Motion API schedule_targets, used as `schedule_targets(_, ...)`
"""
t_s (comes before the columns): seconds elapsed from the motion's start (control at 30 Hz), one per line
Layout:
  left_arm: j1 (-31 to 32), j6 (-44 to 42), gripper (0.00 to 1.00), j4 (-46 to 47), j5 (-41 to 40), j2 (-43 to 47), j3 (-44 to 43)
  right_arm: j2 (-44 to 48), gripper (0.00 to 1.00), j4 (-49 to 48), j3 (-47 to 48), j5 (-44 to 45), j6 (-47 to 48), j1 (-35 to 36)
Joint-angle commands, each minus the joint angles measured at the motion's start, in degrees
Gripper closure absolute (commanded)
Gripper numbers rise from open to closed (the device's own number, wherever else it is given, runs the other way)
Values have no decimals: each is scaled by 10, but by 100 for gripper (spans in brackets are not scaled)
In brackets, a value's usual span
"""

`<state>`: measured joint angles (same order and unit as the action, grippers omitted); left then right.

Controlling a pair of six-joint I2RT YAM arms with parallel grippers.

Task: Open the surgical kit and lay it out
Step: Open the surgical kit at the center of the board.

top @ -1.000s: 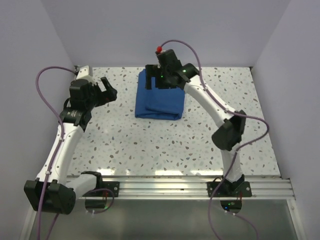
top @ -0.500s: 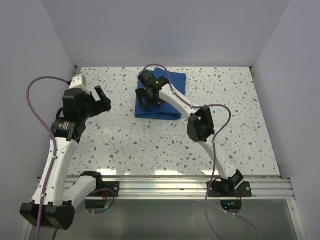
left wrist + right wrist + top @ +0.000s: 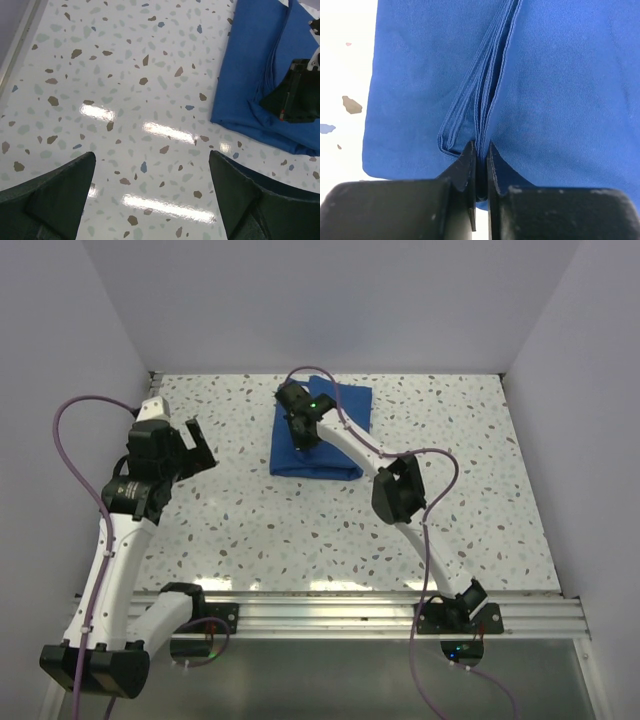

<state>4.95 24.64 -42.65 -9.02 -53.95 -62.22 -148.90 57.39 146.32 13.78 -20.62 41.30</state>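
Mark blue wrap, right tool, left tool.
blue wrap [image 3: 310, 462]: top view, bare near-left area.
right tool [image 3: 480, 149]: right wrist view, between tips pinching the fold.
left tool [image 3: 152, 154]: left wrist view, between open tips.

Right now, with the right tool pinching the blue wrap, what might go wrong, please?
The right tool is shut on several stacked fold edges of the blue wrap; lifting could drag the whole bundle rather than open one flap. Any contents are hidden and might spill. The open left tool hangs apart, not steadying it.
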Motion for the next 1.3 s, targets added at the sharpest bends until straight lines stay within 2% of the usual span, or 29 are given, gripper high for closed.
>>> schedule_targets(0.0,1,3,0,-13,-60,-5,-32,15,100,12,8,11,8,4)
schedule_targets(0.1,1,13,0,-3,-81,-8,-34,76,100,2,0,46,11,-1)
schedule_targets(0.2,1,23,0,8,-54,-28,-38,155,100,-30,-54,90,11,-22)
schedule_targets(0.3,4,21,0,36,-44,-41,-35,318,100,-69,-186,121,-4,-73)
schedule_targets(0.4,10,23,1,59,-35,-63,-40,406,100,-99,-276,147,-5,-136)
schedule_targets(0.47,15,21,5,84,4,-84,-40,465,100,-116,-357,171,10,-176)
schedule_targets(0.53,34,20,6,100,17,-103,-41,489,100,-120,-425,178,19,-197)
schedule_targets(0.57,46,17,6,109,12,-126,-44,499,90,-110,-442,183,16,-216)
schedule_targets(0.6,79,15,6,113,5,-140,-54,501,68,-97,-454,194,10,-222)
schedule_targets(0.63,100,12,6,115,-4,-156,-62,501,3,-80,-469,215,-10,-227)
schedule_targets(0.7,153,11,6,118,-23,-212,-91,498,2,-25,-480,267,-46,-242)
schedule_targets(0.77,189,13,6,118,-41,-279,-114,504,2,12,-497,283,-62,-259)
schedule_targets(0.83,236,11,8,117,-51,-330,-155,529,1,20,-525,291,-79,-271)
schedule_targets(0.97,319,-8,11,107,-92,-490,-264,590,2,19,-564,277,-91,-281)
schedule_targets(1.03,339,-19,11,98,-105,-564,-308,627,2,22,-581,246,-100,-280)
schedule_targets(1.13,365,-28,11,71,-122,-661,-436,679,1,23,-605,194,-108,-280)
schedule_targets(1.27,379,-43,11,46,-126,-755,-524,736,2,33,-633,158,-122,-281)
